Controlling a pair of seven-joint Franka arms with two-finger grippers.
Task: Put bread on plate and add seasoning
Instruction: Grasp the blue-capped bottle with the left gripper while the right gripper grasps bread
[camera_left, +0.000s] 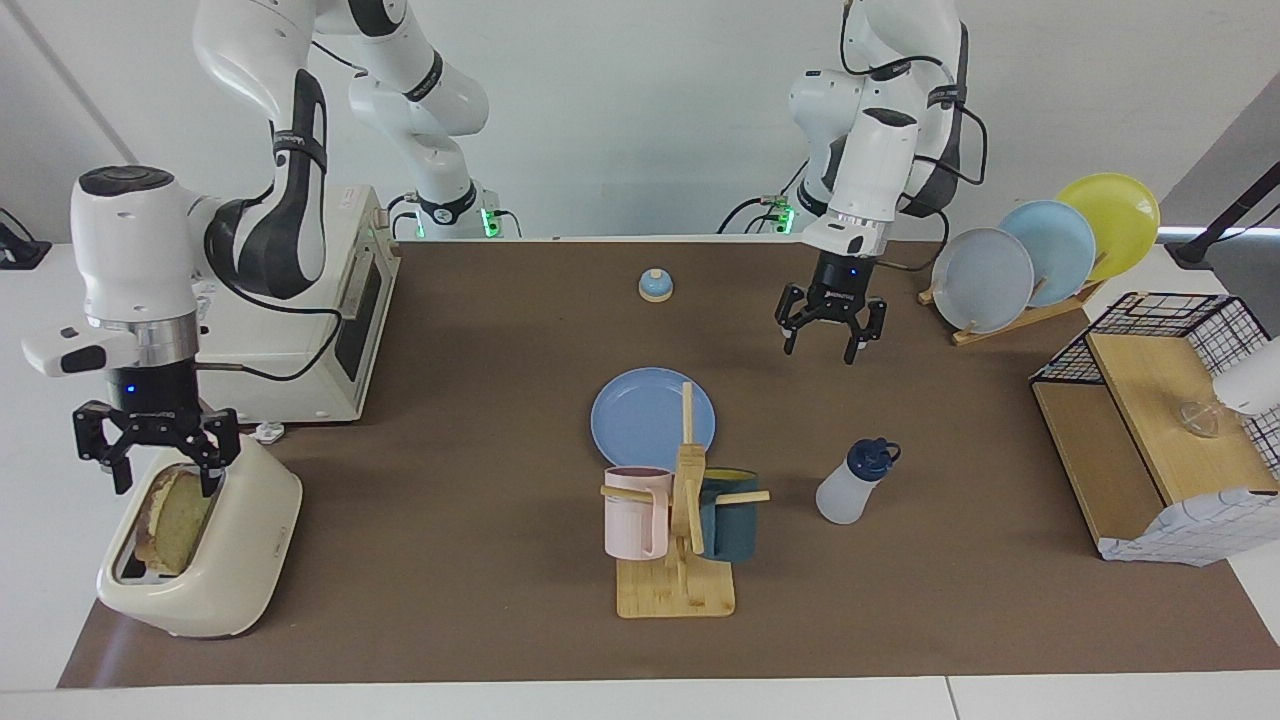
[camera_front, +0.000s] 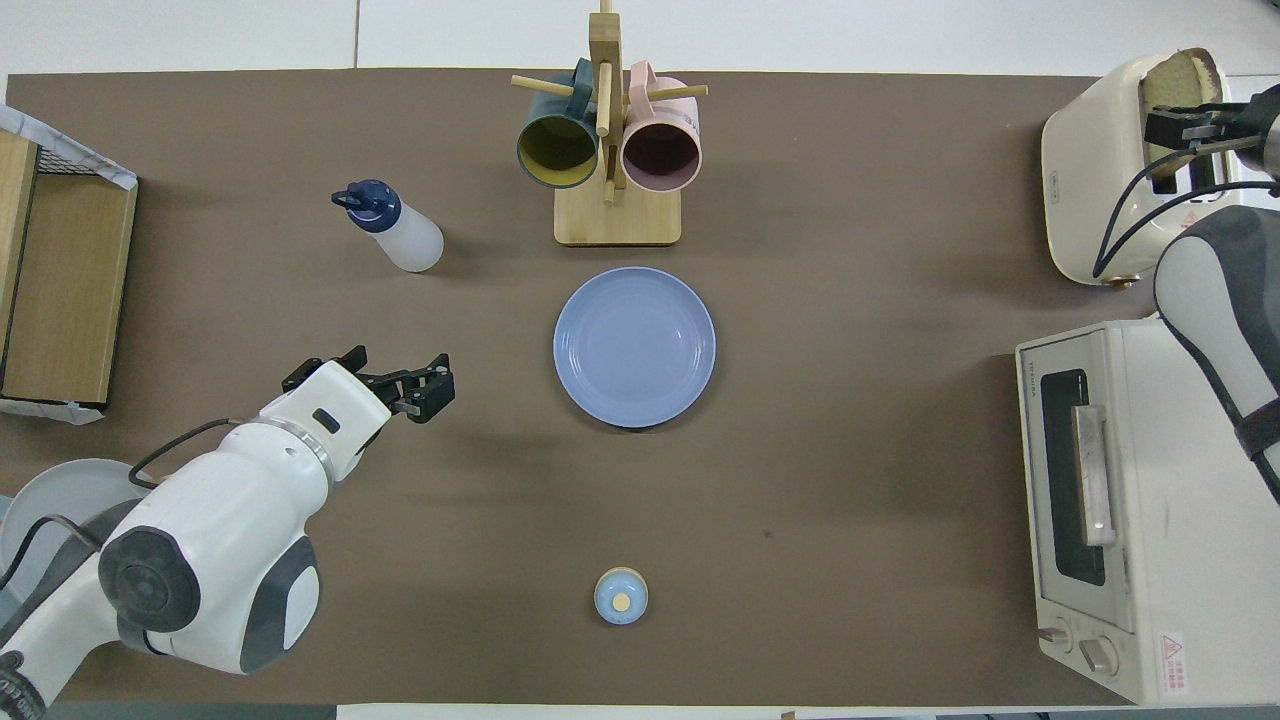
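Note:
The bread stands upright in a slot of a cream toaster, its top sticking out; it also shows in the overhead view. My right gripper is open just over the toaster, its fingers on either side of the bread's top edge; I cannot tell if they touch it. The blue plate lies flat at mid-table, empty. The seasoning bottle stands beside the plate toward the left arm's end. My left gripper is open and empty in the air over bare table, and the left arm is moving.
A wooden mug tree with a pink and a dark teal mug stands just farther from the robots than the plate. A toaster oven, a small bell, a plate rack and a wire-and-wood shelf ring the table.

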